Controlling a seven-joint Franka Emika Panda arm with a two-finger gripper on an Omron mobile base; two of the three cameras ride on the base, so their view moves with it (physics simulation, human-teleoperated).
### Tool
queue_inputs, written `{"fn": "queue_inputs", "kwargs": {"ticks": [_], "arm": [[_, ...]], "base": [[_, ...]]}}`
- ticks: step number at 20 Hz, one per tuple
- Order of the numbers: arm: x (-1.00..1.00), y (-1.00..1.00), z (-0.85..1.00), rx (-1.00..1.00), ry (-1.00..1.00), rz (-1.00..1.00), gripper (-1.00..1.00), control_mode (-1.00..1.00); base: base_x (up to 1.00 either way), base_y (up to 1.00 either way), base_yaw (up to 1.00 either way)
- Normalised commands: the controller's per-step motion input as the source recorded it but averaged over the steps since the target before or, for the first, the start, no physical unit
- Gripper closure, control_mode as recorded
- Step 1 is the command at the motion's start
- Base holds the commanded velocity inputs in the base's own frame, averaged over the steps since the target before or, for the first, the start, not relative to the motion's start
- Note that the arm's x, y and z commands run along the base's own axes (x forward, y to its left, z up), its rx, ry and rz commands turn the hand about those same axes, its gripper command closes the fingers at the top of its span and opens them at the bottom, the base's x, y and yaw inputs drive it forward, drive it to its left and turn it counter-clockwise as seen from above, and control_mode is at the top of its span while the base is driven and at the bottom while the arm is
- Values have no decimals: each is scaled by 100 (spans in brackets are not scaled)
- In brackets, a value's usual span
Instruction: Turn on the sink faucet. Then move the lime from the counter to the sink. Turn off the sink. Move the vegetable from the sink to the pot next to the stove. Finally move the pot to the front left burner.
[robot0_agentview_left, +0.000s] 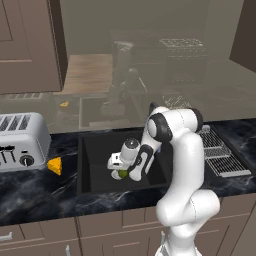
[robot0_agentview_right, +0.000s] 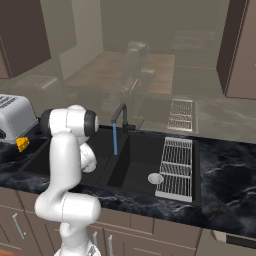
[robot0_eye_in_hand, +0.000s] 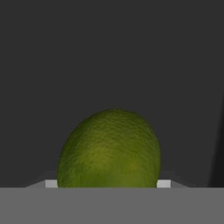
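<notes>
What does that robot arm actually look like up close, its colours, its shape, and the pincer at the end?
The arm is a chain of glossy white, rounded tube segments, with dark bands at the joints. No cables or markings show on it. The wrist ends in a grey-topped cylinder. The pincer at its tip is a small white block with short fingers.

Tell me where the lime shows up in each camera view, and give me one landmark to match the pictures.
Left base view: the lime sits low in the sink, left basin, at the hand.
Right base view: I can't find it; the arm covers the left basin.
Hand view: bottom centre, large, against the dark basin.
Shared landmark: the cheese wedge beside the toaster, in both base views.
</notes>
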Motion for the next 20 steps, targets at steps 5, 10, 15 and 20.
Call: {"fn": "queue_inputs", "kwargs": {"ticks": [5, 10, 15, 20], "arm": [[12, 0, -35, 0, 1, 0, 100, -100], [6, 0, -20, 0, 0, 0, -100, -100], [1, -2, -1, 0, 0, 0, -100, -100], [0, -6, 2, 0, 0, 0, -100, -100]], "base": [[0, 0, 0], [0, 0, 0], [0, 0, 0], [0, 0, 0]]}}
